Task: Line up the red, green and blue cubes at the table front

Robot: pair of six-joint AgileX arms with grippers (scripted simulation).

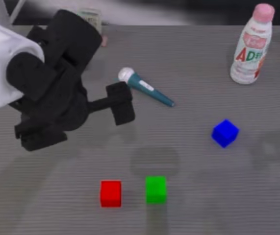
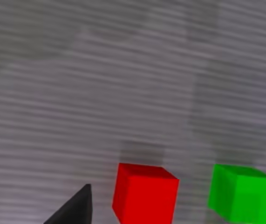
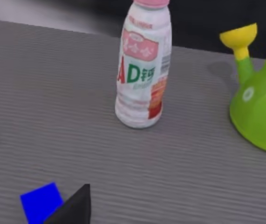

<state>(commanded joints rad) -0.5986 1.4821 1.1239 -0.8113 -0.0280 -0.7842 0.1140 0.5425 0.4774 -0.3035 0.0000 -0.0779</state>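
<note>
Cubes, three, on the ribbed grey table point(image 1: 41, 196). Red cube point(image 1: 111, 193) and green cube point(image 1: 156, 189) sit side by side with a small gap at the table front, level with each other; I judge these two already placed as the start of the row. Blue cube point(image 1: 225, 132) lies well apart, farther back and to the right, turned at an angle, so it is the piece I have yet to bring in.

Left gripper point(image 1: 121, 103): held above the table's left-middle, near a teal microphone point(image 1: 144, 87), carrying nothing; whether its fingers are spread or together I cannot tell.

Right arm: outside the top view.

Left wrist view adds the red and green cubes close up, faces parallel, plus one dark fingertip point(image 2: 74, 209). Right wrist view adds what the top view crops: a lime-green watering can point(image 3: 258, 105) beside the pink-capped bottle point(image 3: 141, 65), with the blue cube near.
</note>
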